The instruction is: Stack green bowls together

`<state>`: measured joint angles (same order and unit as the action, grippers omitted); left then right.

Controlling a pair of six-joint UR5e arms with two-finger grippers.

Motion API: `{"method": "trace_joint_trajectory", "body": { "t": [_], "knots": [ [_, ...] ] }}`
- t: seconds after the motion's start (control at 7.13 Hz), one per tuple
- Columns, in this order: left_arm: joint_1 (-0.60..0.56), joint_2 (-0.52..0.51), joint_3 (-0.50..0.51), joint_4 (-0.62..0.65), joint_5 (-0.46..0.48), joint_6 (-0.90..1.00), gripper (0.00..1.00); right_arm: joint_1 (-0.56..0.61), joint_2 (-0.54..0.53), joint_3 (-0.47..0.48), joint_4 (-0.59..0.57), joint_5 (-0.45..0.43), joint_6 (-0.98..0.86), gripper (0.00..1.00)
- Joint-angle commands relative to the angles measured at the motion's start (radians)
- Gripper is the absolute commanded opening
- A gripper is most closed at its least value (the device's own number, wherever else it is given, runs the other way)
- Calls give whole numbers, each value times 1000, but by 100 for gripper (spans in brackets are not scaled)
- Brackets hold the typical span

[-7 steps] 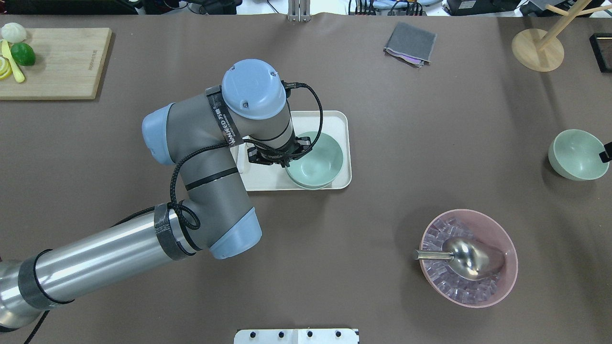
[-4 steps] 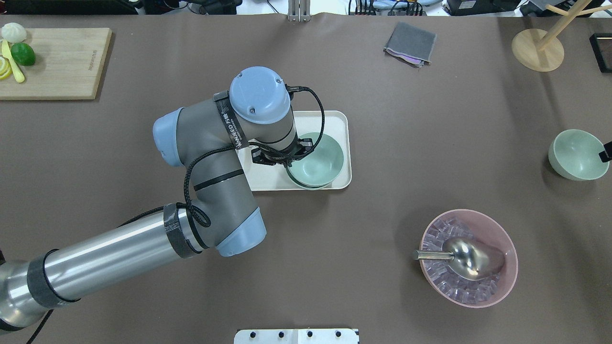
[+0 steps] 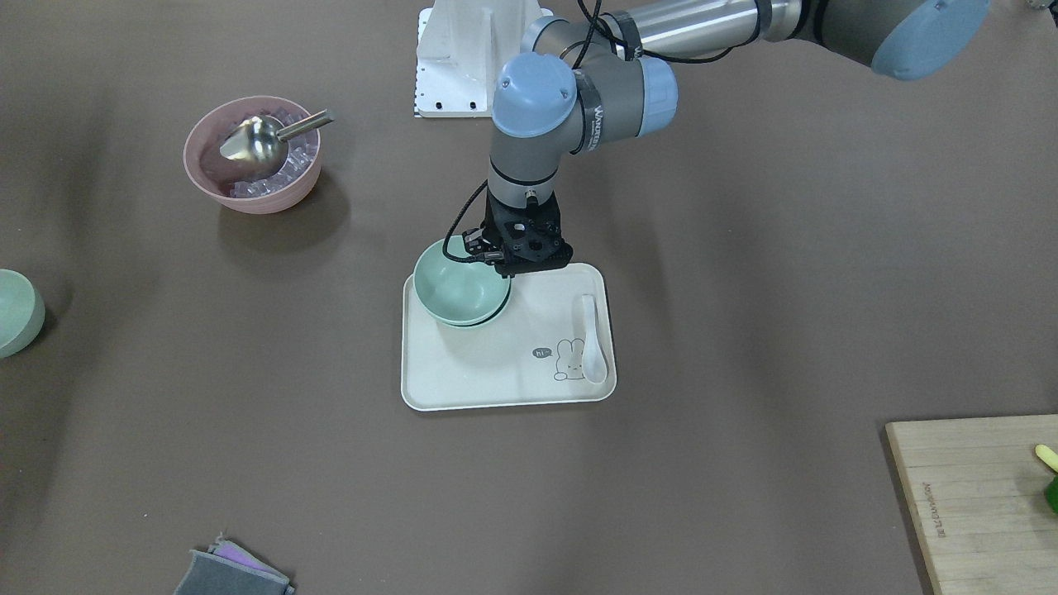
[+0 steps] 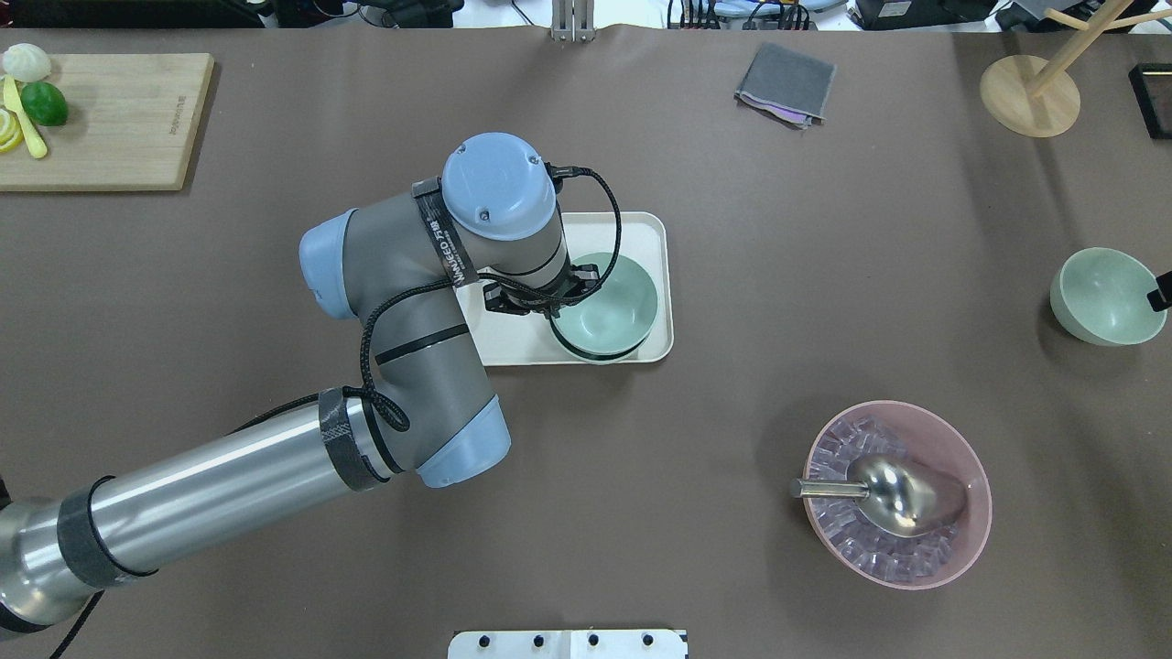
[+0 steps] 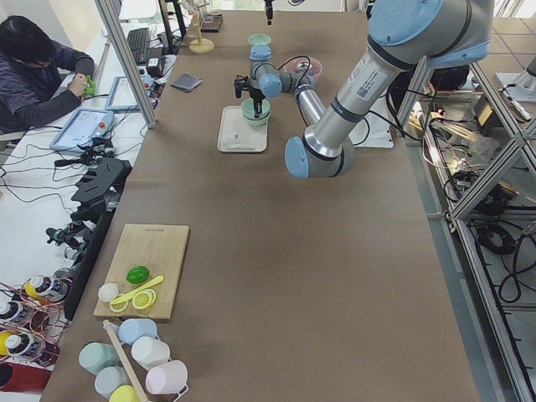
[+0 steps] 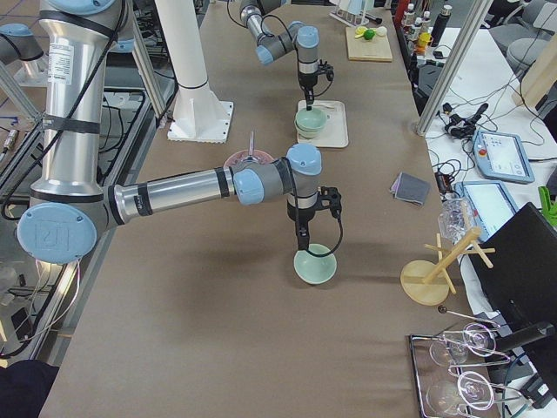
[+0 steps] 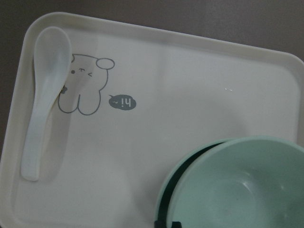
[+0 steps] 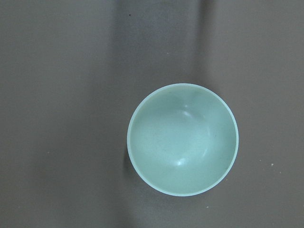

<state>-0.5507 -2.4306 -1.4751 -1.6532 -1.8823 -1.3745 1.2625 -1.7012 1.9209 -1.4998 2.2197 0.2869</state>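
My left gripper [image 4: 552,309] [image 3: 506,268] is shut on the left rim of a green bowl [image 4: 609,302] [image 3: 459,285] [image 7: 242,185]. That bowl sits slightly offset in a second green bowl [image 3: 473,321] [image 7: 163,202] on the cream tray [image 4: 513,343] [image 3: 496,372] [image 7: 190,95]. A dark gap shows between the two rims. The third green bowl [image 4: 1103,297] [image 3: 12,312] [image 8: 183,139] [image 6: 315,266] stands alone at the table's right. My right gripper [image 4: 1161,295] [image 6: 302,248] hovers over its rim, but I cannot tell its state.
A white spoon [image 3: 591,343] [image 7: 40,109] lies on the tray beside a rabbit drawing. A pink bowl [image 4: 972,522] with ice and a metal scoop stands front right. A cutting board [image 4: 110,119], a grey cloth [image 4: 786,82] and a wooden stand [image 4: 1030,96] sit at the back.
My left arm has shifted a little to the right and down, bringing the held bowl lower onto the bowl on the tray. The right side has not changed.
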Motion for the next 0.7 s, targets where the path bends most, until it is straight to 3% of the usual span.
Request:
{"method": "trace_joint_trajectory", "body": {
  "t": [0.0,0.56],
  "knots": [
    [0,5,1,0,0,3,0,0,0,-2,1,0,0,100],
    [6,15,4,-32,2,0,0,0,0,-5,1,0,0,100]
  ]
}}
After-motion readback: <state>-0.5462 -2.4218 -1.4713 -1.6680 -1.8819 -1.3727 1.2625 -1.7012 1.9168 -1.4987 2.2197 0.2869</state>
